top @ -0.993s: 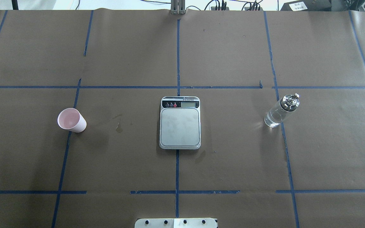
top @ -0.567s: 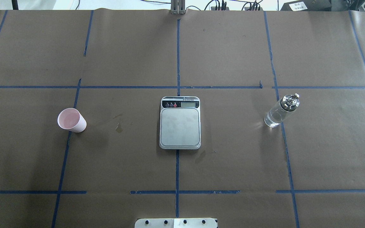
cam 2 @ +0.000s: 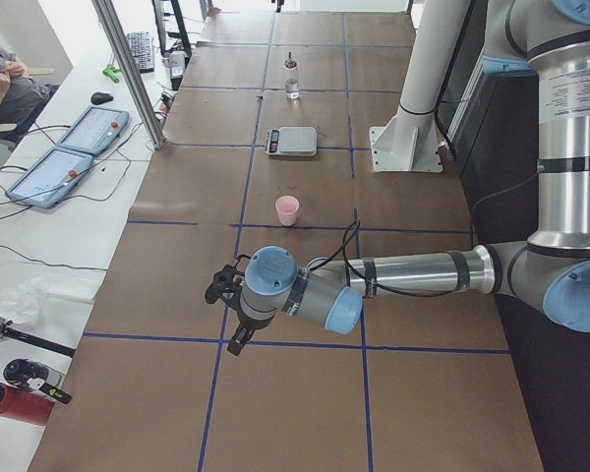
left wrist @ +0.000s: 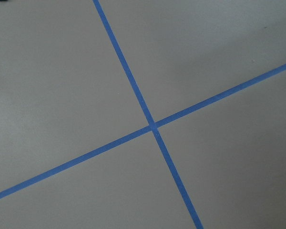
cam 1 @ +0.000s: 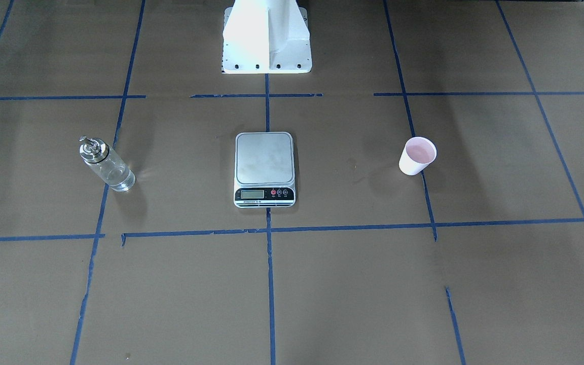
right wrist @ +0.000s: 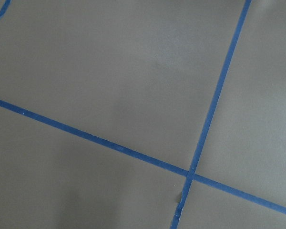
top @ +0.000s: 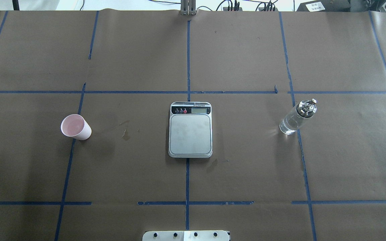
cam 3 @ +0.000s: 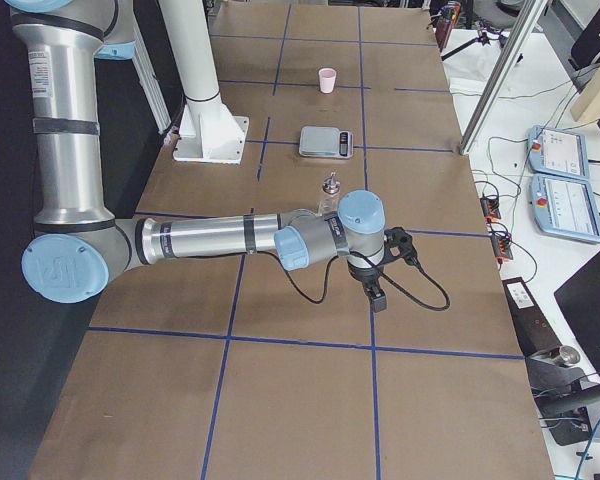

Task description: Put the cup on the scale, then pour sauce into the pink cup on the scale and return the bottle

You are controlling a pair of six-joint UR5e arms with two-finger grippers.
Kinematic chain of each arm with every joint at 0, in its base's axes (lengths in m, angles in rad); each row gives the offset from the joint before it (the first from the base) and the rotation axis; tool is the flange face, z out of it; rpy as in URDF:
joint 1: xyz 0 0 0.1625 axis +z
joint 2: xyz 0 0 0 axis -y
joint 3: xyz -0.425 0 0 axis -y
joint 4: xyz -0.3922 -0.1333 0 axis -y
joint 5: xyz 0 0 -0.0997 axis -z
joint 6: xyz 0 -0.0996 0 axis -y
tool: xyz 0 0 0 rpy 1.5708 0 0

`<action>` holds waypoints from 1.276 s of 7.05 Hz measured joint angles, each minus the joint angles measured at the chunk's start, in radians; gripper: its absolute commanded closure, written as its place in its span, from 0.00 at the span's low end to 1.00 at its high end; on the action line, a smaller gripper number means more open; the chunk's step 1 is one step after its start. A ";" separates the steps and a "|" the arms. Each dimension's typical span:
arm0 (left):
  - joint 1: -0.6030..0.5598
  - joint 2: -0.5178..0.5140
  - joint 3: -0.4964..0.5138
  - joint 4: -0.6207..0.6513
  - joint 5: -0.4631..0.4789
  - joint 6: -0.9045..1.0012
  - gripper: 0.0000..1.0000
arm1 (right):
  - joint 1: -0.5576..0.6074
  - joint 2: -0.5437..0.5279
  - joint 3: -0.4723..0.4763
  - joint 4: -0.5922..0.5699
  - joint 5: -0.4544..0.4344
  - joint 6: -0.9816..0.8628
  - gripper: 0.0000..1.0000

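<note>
The pink cup stands upright on the brown paper, left of the scale; it also shows in the front view. The scale's steel plate is bare. The clear glass bottle with its silver cap stands to the right, holding clear sauce that barely shows; it also shows in the front view. My left gripper hangs over the table's left end, well short of the cup. My right gripper hangs over the table's right end, well short of the bottle. I cannot tell whether either gripper is open or shut. Both wrist views show only paper and blue tape.
Blue tape lines grid the brown paper. The robot's white base plate sits at the near edge. Small stains mark the paper between cup and scale. Pendants and a metal post stand at the far side.
</note>
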 measured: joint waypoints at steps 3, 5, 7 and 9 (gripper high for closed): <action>0.001 -0.097 0.019 -0.197 0.003 -0.013 0.00 | -0.001 0.009 0.001 0.001 0.001 0.002 0.00; 0.004 -0.156 0.027 -0.282 -0.003 -0.106 0.00 | 0.000 0.027 0.015 0.002 0.014 0.084 0.00; 0.074 -0.157 -0.031 -0.403 -0.022 -0.301 0.00 | -0.004 0.042 0.038 0.004 0.029 0.149 0.00; 0.234 -0.138 -0.091 -0.459 -0.054 -0.582 0.00 | -0.014 0.041 0.046 0.005 0.034 0.159 0.00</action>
